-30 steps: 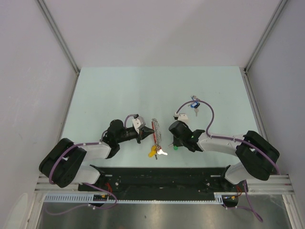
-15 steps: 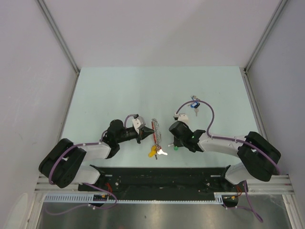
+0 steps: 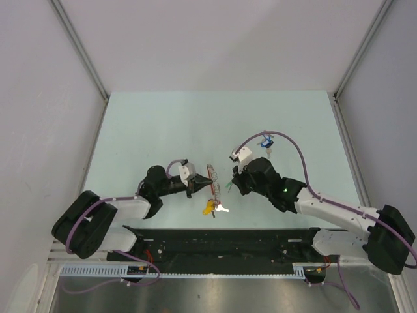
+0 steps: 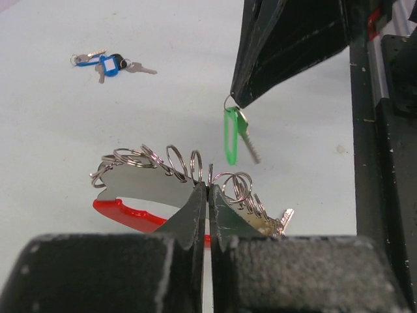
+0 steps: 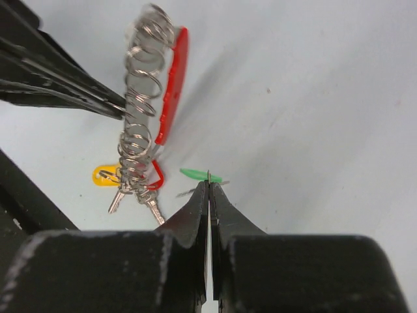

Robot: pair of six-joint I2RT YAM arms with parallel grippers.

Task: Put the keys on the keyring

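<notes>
The green key [image 4: 230, 135] hangs in the air just to the right of the keyring [image 4: 176, 166], well clear of the worktop [image 3: 163, 130]. It has a flat, glossy green plastic head and a thin silvery blade, and it dangles by its own small wire ring. The right tool [image 4: 232, 101] is clenched on that little ring, its black tapered tips pressed together.

The keyring is held up over the front middle of the worktop. It is a row of bright steel split rings strung like a coil along a curved red loop [image 5: 172, 85], with a yellow tag [image 5: 104, 176] and a couple of bare metal keys bunched at one end. The left tool [image 4: 208, 189] is clenched too, its tips pinched into the row of rings.

The blue key [image 4: 112, 64] lies flat, well apart, towards the far right. Its blue head carries a small white panel, too small to read.

The worktop is a matte, pale mint sheet with a few dark specks. Plain grey-white walls [image 3: 215, 45] close it in, with metal rails [image 3: 78, 45] at the corners.
</notes>
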